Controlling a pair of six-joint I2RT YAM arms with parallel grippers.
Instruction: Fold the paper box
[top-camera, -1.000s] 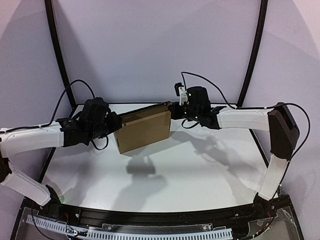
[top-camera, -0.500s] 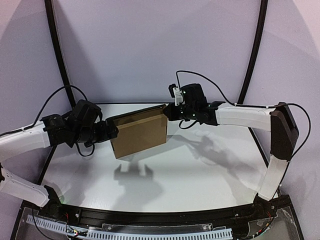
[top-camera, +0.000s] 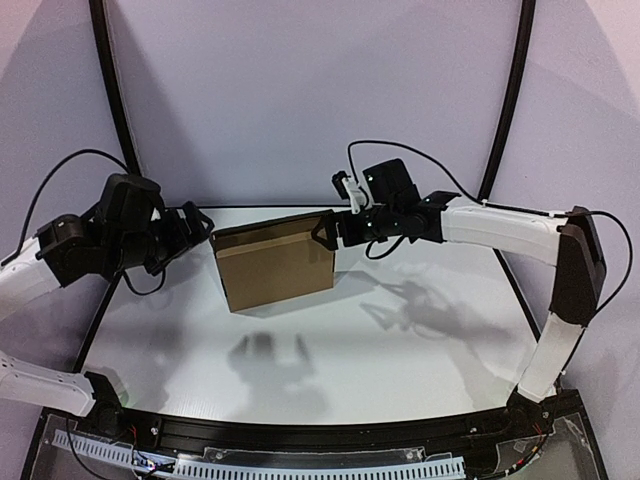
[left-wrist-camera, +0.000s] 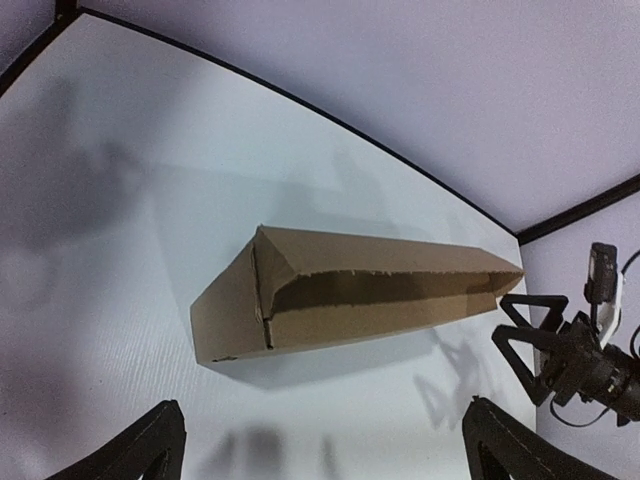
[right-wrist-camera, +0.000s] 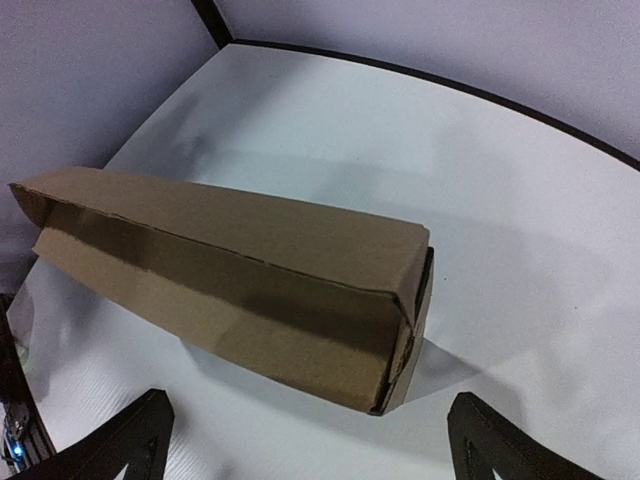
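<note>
The paper box (top-camera: 277, 268) is a folded brown cardboard mailer lying at the back middle of the white table (top-camera: 420, 350), with neither gripper touching it. In the left wrist view the paper box (left-wrist-camera: 350, 295) shows a dark gap under its lid along one long side. My left gripper (top-camera: 197, 222) hangs open a short way left of the box, its fingers (left-wrist-camera: 140, 450) wide apart. My right gripper (top-camera: 322, 234) stands open at the box's right top corner, and the box (right-wrist-camera: 230, 280) lies beyond its spread fingertips (right-wrist-camera: 505, 445).
A black frame edges the table at the back and sides (top-camera: 120, 120). Pale lilac walls close in the space. A black rail with cable guides (top-camera: 300, 455) runs along the near edge by the arm bases.
Both grippers have opened and let go of the box, which has settled lower. The left arm has pulled back to the left and up; the right gripper has shifted slightly left.
</note>
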